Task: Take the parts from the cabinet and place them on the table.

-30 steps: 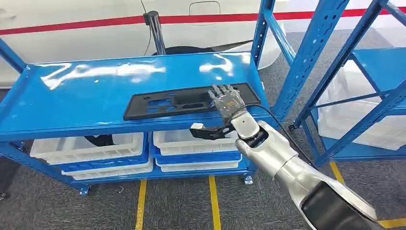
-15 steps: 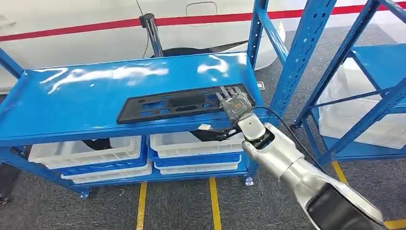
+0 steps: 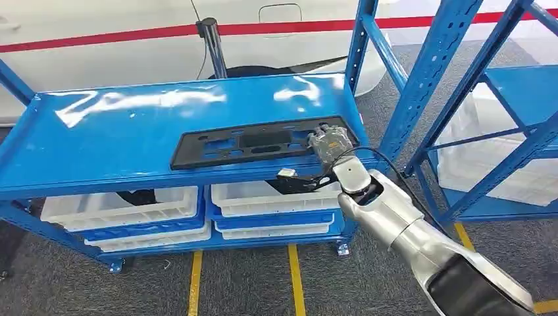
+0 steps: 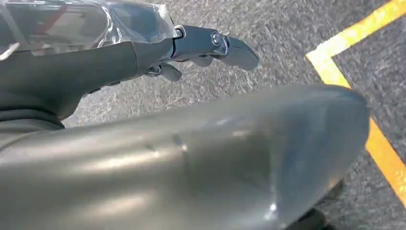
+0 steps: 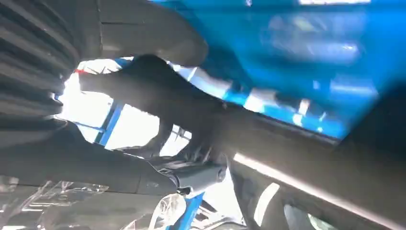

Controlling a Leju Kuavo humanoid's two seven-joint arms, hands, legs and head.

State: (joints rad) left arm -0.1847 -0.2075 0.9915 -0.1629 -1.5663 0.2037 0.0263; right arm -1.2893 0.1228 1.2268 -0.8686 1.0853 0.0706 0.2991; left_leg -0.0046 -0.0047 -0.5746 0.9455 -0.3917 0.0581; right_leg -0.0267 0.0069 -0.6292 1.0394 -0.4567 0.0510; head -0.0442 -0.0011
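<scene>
Long flat black plastic part (image 3: pixel 256 143) on top shelf of blue rack (image 3: pixel 118 141), lying lengthwise from 9 to 3 o'clock, near front edge, right half of shelf. Prob. light and stiff, w/ cut-outs along its length; thin, so likely some flex if lifted by one end only. Glossy shelf, so may slide rather than lift when pushed. Best hold, by guess: pinch over front long edge near an end, fingers on top, thumb underneath past shelf lip.

Right hand (image 3: pixel 329 141) at part's 3 o'clock end, fingers curled down over top face there, thumb (image 3: pixel 299 181) out below shelf edge toward 9 o'clock. Looks closed on that end, part resting flat, not raised. Right wrist view blurred: dark shapes vs blue, grip not confirmable there.

Left hand (image 4: pixel 143 52) hanging over grey floor (image 4: pixel 297 33) w/ yellow line (image 4: pixel 373 134); fingers fairly straight, nothing held.

White bins (image 3: pixel 118 207) on lower shelf, untouched.
</scene>
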